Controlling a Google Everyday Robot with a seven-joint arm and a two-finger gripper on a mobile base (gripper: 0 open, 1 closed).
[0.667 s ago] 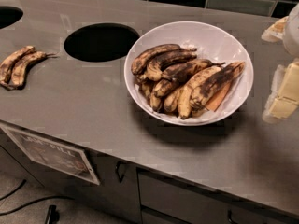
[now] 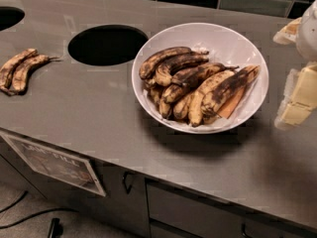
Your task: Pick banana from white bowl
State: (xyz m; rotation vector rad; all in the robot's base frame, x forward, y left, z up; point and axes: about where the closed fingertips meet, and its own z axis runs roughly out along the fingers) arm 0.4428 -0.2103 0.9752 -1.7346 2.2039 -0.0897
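Note:
The white bowl [image 2: 247,43] sits on the grey counter, right of centre, and holds several overripe bananas. The banana [image 2: 231,86], long, yellow-brown with a broad black streak, lies on the right side of the pile, over a flat orange piece [image 2: 233,104]. My gripper [image 2: 280,78] is at the right edge of the view, just outside the bowl's right rim. It is open and empty, with one cream finger [image 2: 288,31] above and the other finger [image 2: 298,99] below.
A round hole [image 2: 106,44] is cut in the counter left of the bowl, with part of another hole [image 2: 9,17] at the far left. Two brown bananas [image 2: 20,71] lie on the counter at the left. Cabinet doors run below the front edge.

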